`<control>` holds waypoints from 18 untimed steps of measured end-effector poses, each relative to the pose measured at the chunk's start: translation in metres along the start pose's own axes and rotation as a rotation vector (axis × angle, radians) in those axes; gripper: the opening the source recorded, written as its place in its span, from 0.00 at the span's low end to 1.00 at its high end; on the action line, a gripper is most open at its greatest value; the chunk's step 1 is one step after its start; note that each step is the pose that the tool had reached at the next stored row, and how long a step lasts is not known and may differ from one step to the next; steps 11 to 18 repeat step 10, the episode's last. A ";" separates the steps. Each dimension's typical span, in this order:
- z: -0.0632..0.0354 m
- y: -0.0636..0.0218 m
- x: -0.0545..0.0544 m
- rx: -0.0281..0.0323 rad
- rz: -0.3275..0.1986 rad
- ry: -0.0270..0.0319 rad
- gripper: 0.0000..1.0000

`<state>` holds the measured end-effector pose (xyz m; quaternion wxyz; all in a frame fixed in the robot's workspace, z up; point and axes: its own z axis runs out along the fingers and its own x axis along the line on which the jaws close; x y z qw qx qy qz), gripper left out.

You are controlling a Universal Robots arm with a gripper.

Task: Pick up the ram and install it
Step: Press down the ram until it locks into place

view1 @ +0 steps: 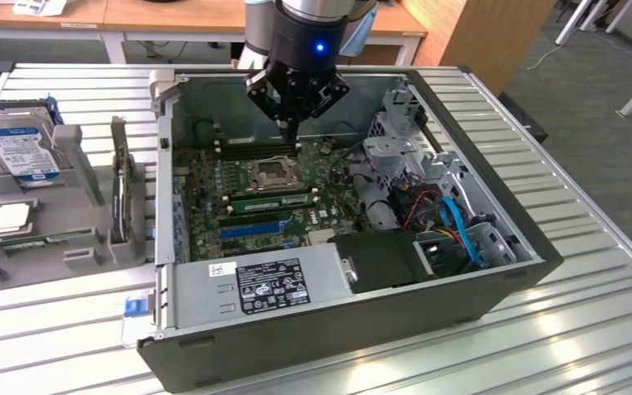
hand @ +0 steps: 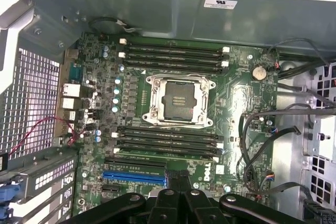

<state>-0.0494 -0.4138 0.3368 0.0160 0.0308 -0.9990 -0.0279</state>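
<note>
The tool (view1: 286, 134) hangs inside the open computer case (view1: 492, 284) on the bench (view1: 601, 329), its fingers (hand: 176, 178) clenched together on nothing. In the exterior view it hovers at 12 o'clock of the CPU socket (view1: 269, 174). The ram (view1: 272, 200) sits in a motherboard slot just at 6 o'clock of that socket, apart from the tool.

The arm's last segment is a black cylinder with a small blue light glowing on its side and a silver-grey band above that. Under it sits the gripper (view1: 286, 125), all black, with angular linkage bars that taper to narrow fingertips. The wrist view shows its linkage (hand: 176, 203) with round silver pivot screws.
</note>
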 end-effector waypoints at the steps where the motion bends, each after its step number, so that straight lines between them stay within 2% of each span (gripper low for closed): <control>1: 0.0000 0.0000 0.000 0.0023 0.000 0.0005 0.10; 5: -0.0001 -0.0001 0.000 0.0093 0.000 0.0020 0.10; 18: -0.0001 -0.0001 0.000 0.0092 0.000 0.0019 0.10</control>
